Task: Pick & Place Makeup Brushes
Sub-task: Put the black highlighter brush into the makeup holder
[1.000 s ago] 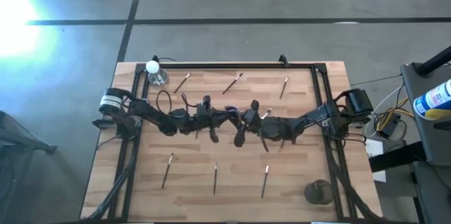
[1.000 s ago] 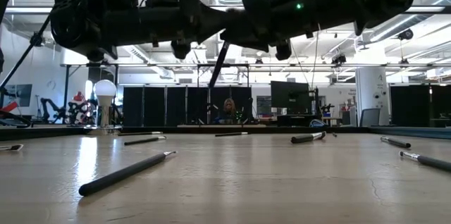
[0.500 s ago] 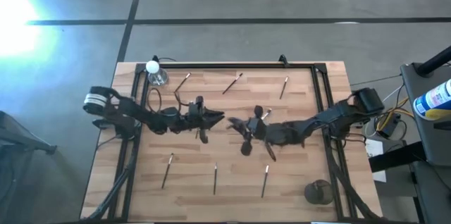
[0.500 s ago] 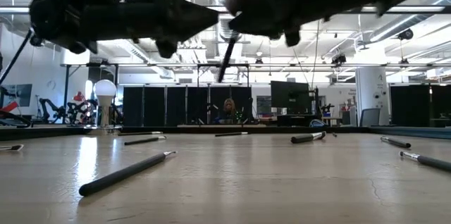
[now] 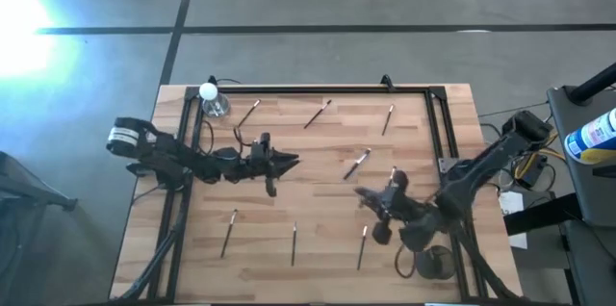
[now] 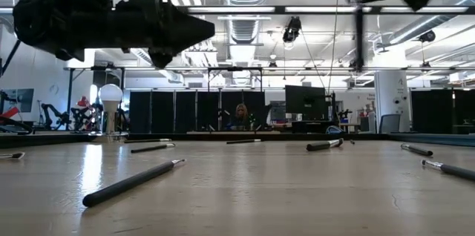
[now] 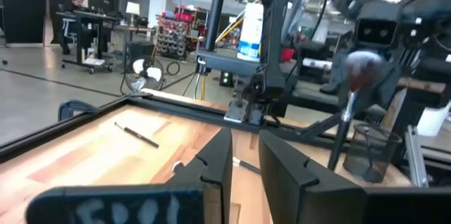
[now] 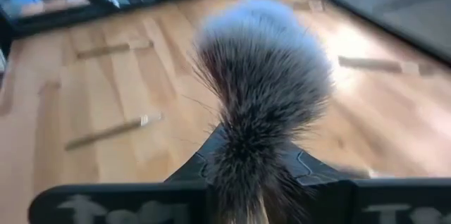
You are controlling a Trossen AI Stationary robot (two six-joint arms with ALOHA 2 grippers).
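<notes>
**While your left gripper waits, the right one has a brush**

If you start at the left side of the high view, your left gripper (image 5: 292, 160) hangs above the table (image 5: 414, 142), left of centre. Its own wrist view shows its fingers (image 7: 218, 164) a little apart with nothing between them. Near the far left corner stands a small clear bottle (image 5: 212, 100) with a round white cap.

Several brushes lie flat on the wood, each a thin stick, well apart from its neighbours:
- Three sit in a far row (image 5: 250, 111) (image 5: 320, 113) (image 5: 388, 118).
- One dark-handled brush with a pale tip (image 5: 358, 163) lies near the middle, between the two grippers.
- Three dark-handled ones sit in a near row (image 5: 229, 232) (image 5: 294, 243) (image 5: 362, 245).

Your right gripper (image 5: 366, 197) is over the near right part of the table, pinching another brush (image 8: 264, 76). That brush has a wide, fluffy head, grey-white up close and reddish-brown in the left wrist view. It stands upright there, head up, with its thin handle hanging down, not yet above a dark cup (image 5: 435, 263) in the near right corner.
</notes>
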